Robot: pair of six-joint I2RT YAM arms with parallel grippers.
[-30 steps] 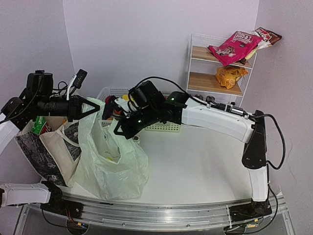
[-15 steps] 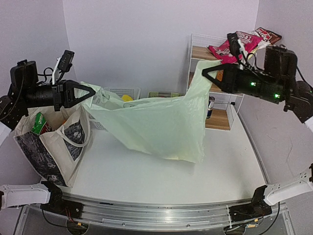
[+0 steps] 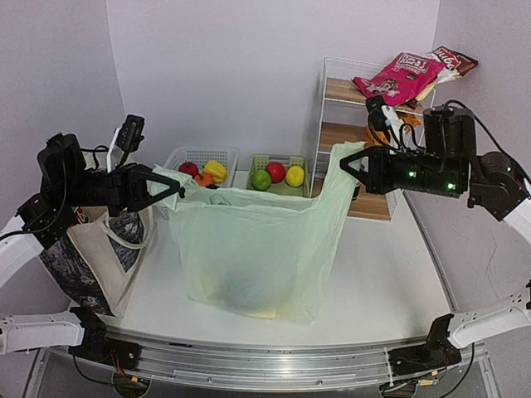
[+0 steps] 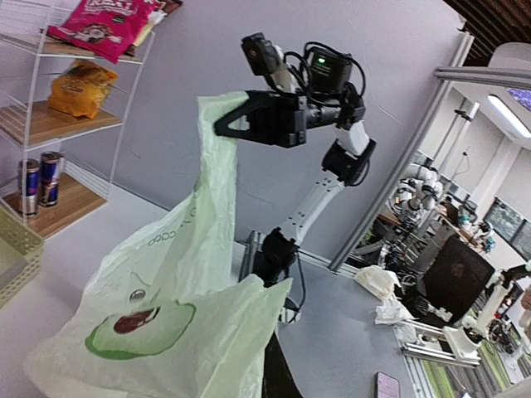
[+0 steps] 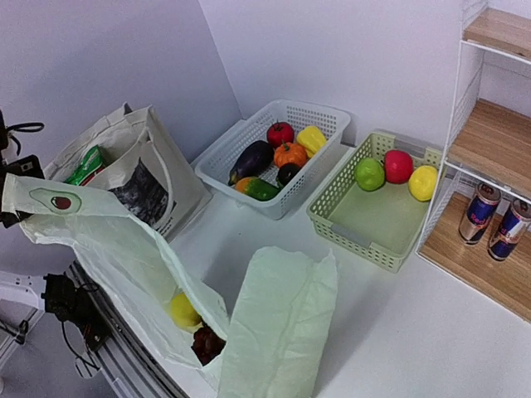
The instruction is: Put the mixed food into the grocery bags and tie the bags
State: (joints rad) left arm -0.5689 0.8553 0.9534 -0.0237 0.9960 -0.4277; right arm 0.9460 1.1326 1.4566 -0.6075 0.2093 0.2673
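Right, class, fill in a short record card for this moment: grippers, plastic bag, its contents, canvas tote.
Left gripper: shut on one bag handle
Right gripper: shut on the other handle
Plastic bag: stretched open between both grippers
Contents: yellow fruit, dark grapes
Canvas tote: upright on the robot's left, green packet inside

Pale lilac walls point(image 3: 249, 66) enclose a white table point(image 3: 373, 269), a wire-and-wood shelf rack point(image 3: 342, 137) in the right corner

White link shells point(image 3: 489, 319) on black joint housings point(image 3: 488, 178), black cables point(image 3: 489, 139) looping behind each wrist, green LEDs point(image 3: 411, 174) lit just behind right gripper point(image 3: 346, 168), left gripper point(image 3: 172, 189) black with triangular finger frame, small camera point(image 3: 131, 131) above.
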